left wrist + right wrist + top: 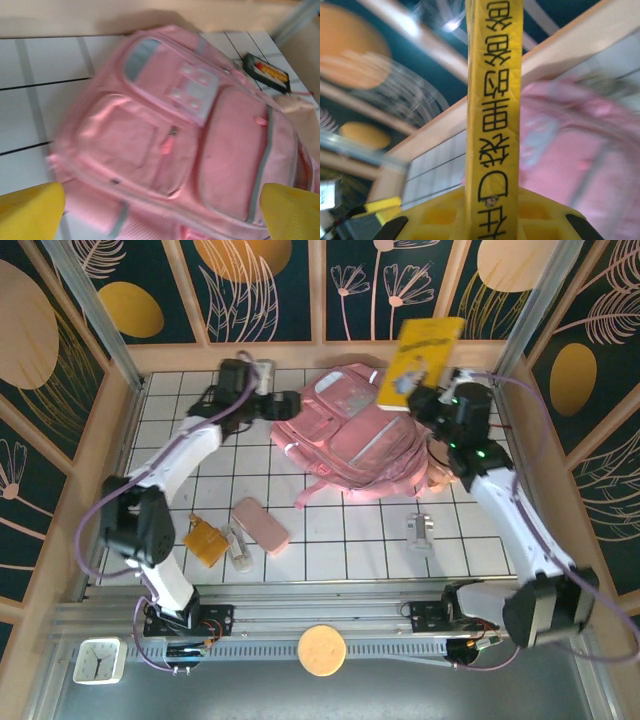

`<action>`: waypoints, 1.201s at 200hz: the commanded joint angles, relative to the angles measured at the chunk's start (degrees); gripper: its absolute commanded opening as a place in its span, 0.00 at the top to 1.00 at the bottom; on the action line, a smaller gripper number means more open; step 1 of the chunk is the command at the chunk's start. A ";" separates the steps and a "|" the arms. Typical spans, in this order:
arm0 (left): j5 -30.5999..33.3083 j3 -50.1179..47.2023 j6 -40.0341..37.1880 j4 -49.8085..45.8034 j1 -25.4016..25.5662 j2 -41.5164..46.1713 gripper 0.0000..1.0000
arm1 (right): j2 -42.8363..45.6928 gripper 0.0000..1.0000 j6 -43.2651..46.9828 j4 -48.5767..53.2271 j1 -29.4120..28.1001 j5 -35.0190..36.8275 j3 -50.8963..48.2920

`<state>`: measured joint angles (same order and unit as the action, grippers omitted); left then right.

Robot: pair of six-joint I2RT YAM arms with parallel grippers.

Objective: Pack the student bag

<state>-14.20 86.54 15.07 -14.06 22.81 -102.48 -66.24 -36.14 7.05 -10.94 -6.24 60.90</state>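
Note:
The student bag (355, 445), a big soft pink backpack, lies front-up in the middle of the tiled table. In the left wrist view the student bag (200, 140) lies with its zipped front pockets facing me. My left gripper (287, 405) hovers at the bag's left side, open, with nothing between its yellow fingertips (30, 212). My right gripper (435, 398) is raised at the bag's right rear, shut on a yellow book (420, 362). In the right wrist view the book's spine (494, 100), printed with black characters, stands upright between the jaws.
A small flat pink pencil case (260, 525), an orange packet (205, 540) and a small grey item (420, 530) lie on the near tiles. A black case (267, 72) and a beige pouch (300, 115) sit beyond the bag. Wooden walls (115, 430) enclose the table.

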 commanded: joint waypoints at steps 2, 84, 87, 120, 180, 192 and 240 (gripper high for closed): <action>9.18 7.39 -5.23 -3.14 9.19 -7.91 0.01 | 4.97 1.00 3.43 10.35 5.07 6.87 -4.93; 20.00 39.47 -10.51 -17.41 26.50 -36.89 0.01 | 11.95 1.00 6.26 15.01 10.58 2.90 -7.97; 20.34 40.97 -10.63 -18.31 26.70 -37.78 0.01 | 12.01 1.00 6.26 14.95 10.66 2.56 -8.00; 25.88 51.54 -9.27 -24.63 27.29 -45.32 0.01 | 13.15 1.00 5.56 14.67 10.91 0.08 -8.59; 17.31 52.88 -7.97 -27.24 27.46 -49.25 0.60 | 12.98 1.00 5.08 15.36 10.94 -0.02 -9.04; 15.99 52.30 -7.85 -27.48 27.55 -48.94 0.75 | 12.96 1.00 4.77 15.32 10.94 0.04 -9.41; 12.59 51.05 -1.22 -29.09 23.86 -40.84 1.00 | 12.14 1.00 3.20 15.36 10.93 -3.74 -8.54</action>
<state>2.98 138.96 9.43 -37.63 49.01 -149.01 -54.85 -32.08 25.69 -0.40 -6.79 51.16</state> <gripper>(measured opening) 0.067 0.158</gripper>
